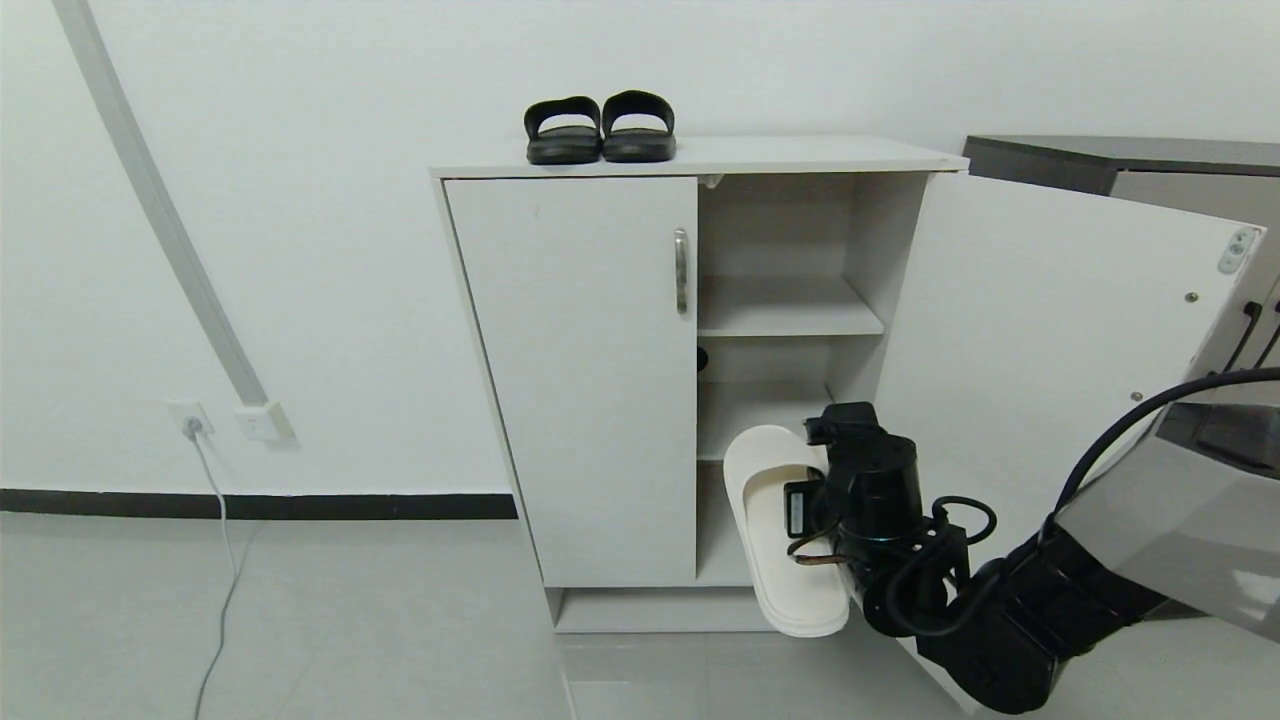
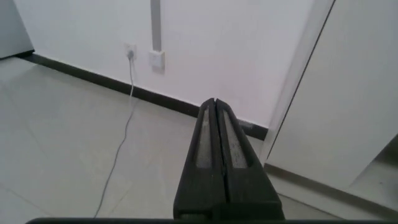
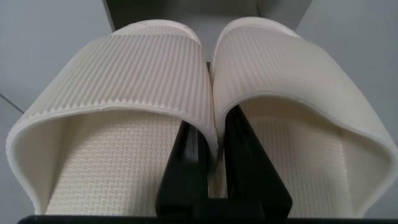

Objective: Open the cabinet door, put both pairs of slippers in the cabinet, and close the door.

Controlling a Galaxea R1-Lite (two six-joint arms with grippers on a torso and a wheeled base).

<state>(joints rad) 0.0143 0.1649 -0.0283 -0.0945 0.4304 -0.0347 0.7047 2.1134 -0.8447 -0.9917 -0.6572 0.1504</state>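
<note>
Status: right gripper (image 3: 214, 140) is clamped on the white slippers (image 1: 775, 540). One finger sits under each strap, and the two inner strap walls are pinched together between them. The pair is held side by side and soles down, off the floor (image 1: 300, 620), toes toward the cabinet (image 1: 570, 400). It sits just in front of the open right half, level with the lower shelves and not yet inside.

Right door (image 1: 1040, 340) is swung wide open, next to the right arm. Left door (image 1: 590, 300) is shut, with its handle (image 1: 681, 271) at the centre edge. Upper shelf (image 1: 785, 310) is visible inside.

Black slippers (image 1: 600, 128) are on the cabinet top, side by side near its left end, well apart from the white pair.

Left gripper (image 2: 216, 109) has its fingers pressed flat together with nothing between them. It hangs above the floor near the cabinet's left side. Wall socket (image 1: 190, 415) and its cable (image 1: 225, 560) are further left.
</note>
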